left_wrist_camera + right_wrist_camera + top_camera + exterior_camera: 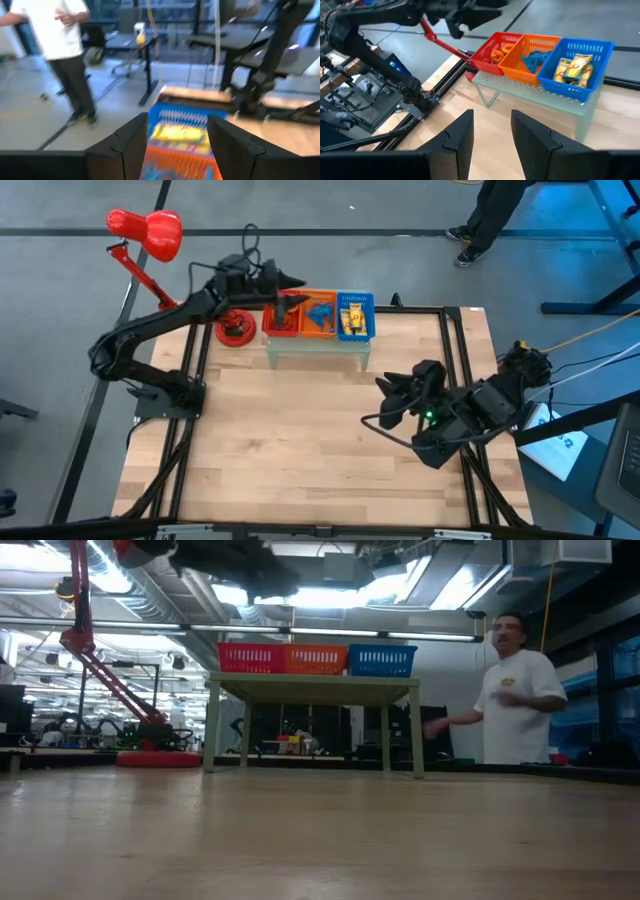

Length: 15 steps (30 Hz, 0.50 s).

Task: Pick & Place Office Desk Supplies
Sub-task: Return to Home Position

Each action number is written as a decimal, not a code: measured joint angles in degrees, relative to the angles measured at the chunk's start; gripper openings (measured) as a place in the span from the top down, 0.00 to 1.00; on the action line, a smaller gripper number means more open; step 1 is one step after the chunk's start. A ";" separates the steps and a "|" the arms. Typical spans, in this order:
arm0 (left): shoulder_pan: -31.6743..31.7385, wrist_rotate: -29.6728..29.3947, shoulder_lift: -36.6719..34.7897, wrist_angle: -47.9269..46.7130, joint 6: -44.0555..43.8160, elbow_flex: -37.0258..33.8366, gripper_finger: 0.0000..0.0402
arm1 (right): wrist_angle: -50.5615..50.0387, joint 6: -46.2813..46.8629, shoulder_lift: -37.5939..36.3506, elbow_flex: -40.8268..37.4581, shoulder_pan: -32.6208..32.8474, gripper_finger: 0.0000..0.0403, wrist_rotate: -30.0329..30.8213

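Sorted state: yellow packets (575, 67) lie in the blue basket (567, 82), blue wiry loops (535, 59) in the orange basket (520, 69), orange and red band loops (497, 50) in the red basket (485, 62). The three stand in a row on the shelf (530, 92) at the far edge of the counter (300, 450), one kind per basket. The left arm (150, 330) reaches over the baskets, jaws wide and empty, a pose suiting a release; withdrawal to rest appears due. The right arm (470, 415) waits folded at the counter's right, jaws partly open, holding nothing
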 joint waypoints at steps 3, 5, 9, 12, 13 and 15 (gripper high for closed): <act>2.59 1.03 -2.35 -6.45 1.75 -0.12 0.51 | -2.26 3.20 -0.76 0.00 1.09 0.67 1.34; 3.87 4.11 -3.69 -9.54 2.41 -0.15 0.52 | -2.16 2.74 -1.37 0.00 1.67 0.67 2.32; 4.56 8.82 -6.23 -9.84 1.26 -4.25 0.55 | -2.17 2.45 -3.11 0.00 2.06 0.67 4.32; 4.90 9.43 -9.32 -3.02 -3.67 -13.11 0.57 | -2.17 1.36 -3.97 0.00 2.06 0.67 4.50; 4.99 9.43 -10.91 1.10 -6.00 -16.74 0.57 | -2.15 1.25 -4.17 0.00 2.06 0.67 4.53; 5.02 9.40 -14.57 9.95 -10.60 -23.94 0.59 | -2.17 1.25 -4.39 0.00 2.06 0.67 4.49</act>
